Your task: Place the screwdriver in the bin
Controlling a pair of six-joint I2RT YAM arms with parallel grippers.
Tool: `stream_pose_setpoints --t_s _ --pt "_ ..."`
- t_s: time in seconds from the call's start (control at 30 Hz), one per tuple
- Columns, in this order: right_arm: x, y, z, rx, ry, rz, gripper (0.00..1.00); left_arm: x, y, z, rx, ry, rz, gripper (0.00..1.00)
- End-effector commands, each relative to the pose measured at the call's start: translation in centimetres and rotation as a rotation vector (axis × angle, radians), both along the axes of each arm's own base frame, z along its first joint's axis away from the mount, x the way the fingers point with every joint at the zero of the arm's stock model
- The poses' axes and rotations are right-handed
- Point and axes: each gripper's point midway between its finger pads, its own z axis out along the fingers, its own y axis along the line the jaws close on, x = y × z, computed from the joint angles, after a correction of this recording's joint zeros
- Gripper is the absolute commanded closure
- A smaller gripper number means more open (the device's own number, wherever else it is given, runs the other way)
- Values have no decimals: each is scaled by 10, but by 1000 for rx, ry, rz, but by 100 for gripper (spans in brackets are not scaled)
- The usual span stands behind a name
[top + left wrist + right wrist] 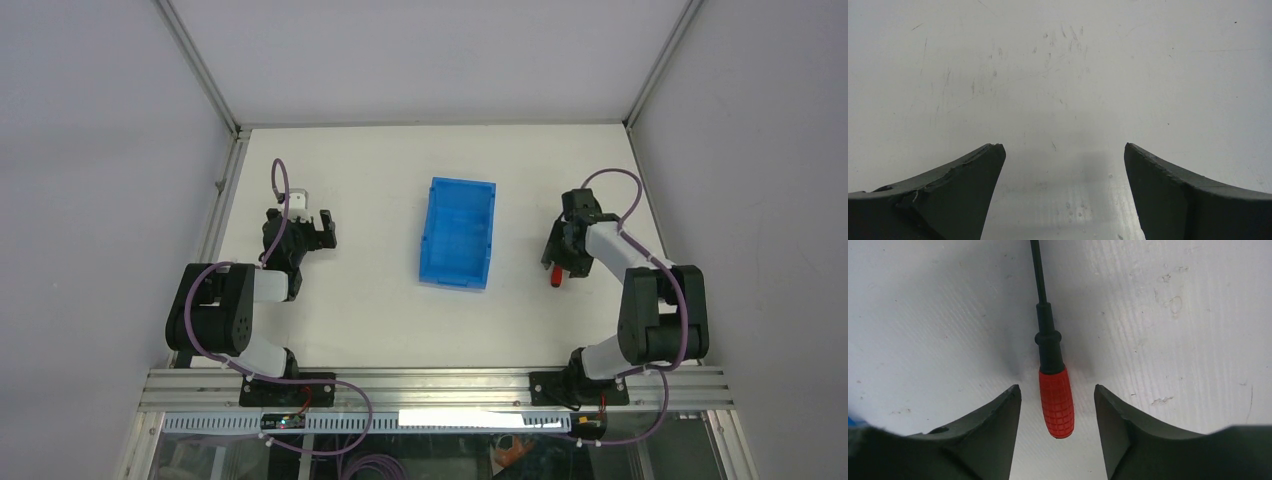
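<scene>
The screwdriver (1055, 400) lies flat on the white table, its red handle between my right gripper's fingers and its thin dark shaft pointing away. My right gripper (1057, 392) is open, a finger on each side of the handle with a gap on both sides. In the top view the red handle (553, 277) shows just below the right gripper (562, 262), right of the blue bin (459, 233). The bin stands mid-table with nothing in it that I can see. My left gripper (1064, 150) is open and empty over bare table, left of the bin (312, 232).
White walls enclose the table on the left, back and right. An aluminium rail (430, 385) runs along the near edge by the arm bases.
</scene>
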Motion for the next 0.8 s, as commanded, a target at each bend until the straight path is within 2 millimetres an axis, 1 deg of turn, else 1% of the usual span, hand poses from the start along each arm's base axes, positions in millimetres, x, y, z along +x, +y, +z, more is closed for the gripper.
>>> stream_pose_setpoints --t_s 0.0,0.13,0.27,0.33,0.4,0.43,0.5,0.53,0.63,0.77 --pt "11 7 3 58 -19 -3 45 6 -7 18 -21 -62 -14 1" --pt "5 3 -4 35 34 -16 52 6 -7 17 -21 -60 -14 1" --pt "0 1 -7 24 59 -26 61 6 -7 17 -20 -60 -14 1" --pt "1 2 -7 33 52 -23 69 6 -7 18 -21 -61 -14 1" --pt "3 3 -3 34 29 -23 85 6 -6 18 -21 -61 -13 1" --pt "5 2 1 31 14 -21 88 6 -7 18 -21 -61 -14 1" --pt "8 -4 16 -3 -15 -28 96 6 -7 18 -21 -62 -14 1" --pt "9 -7 23 -14 -23 -30 97 6 -7 17 -21 -60 -14 1" --pt "15 -12 58 -39 -97 -33 99 6 -6 18 -20 -61 -13 1" --pt "22 -8 104 -16 -205 -26 100 6 -6 18 -20 -61 -13 1"
